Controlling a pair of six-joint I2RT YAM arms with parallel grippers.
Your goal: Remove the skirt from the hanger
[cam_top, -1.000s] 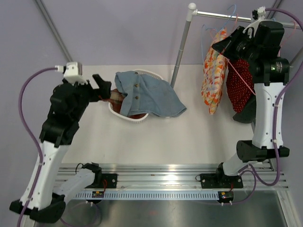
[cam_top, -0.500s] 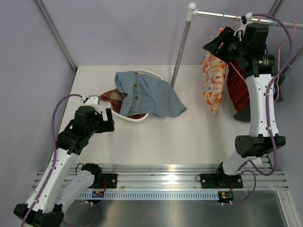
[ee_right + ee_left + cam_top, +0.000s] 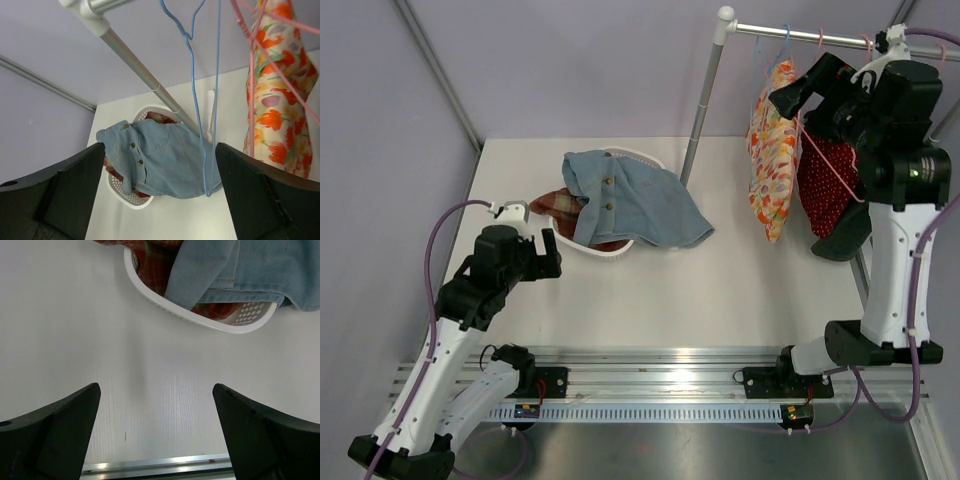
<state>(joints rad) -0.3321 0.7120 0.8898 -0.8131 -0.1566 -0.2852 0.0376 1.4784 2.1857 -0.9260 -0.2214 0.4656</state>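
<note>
The blue denim skirt [image 3: 635,200] lies draped over the white basket [image 3: 563,235] at the back of the table, off any hanger; it also shows in the left wrist view [image 3: 250,265] and the right wrist view [image 3: 160,160]. An empty blue wire hanger [image 3: 192,80] hangs from the rail [image 3: 800,35]. My right gripper [image 3: 802,90] is up by the rail, open, with nothing between its fingers [image 3: 160,147]. My left gripper [image 3: 548,255] is open and empty, low over bare table in front of the basket [image 3: 156,390].
A floral garment [image 3: 770,150] and a red dotted garment [image 3: 825,180] hang on pink hangers [image 3: 250,75] on the rail. The rail's slanted pole [image 3: 700,110] stands just to the right of the basket [image 3: 200,320]. Red plaid cloth [image 3: 557,203] lies in the basket.
My right gripper has opened and its arm has shifted right along the rail. My left arm pulled back from the basket toward the near edge, then stayed still.
</note>
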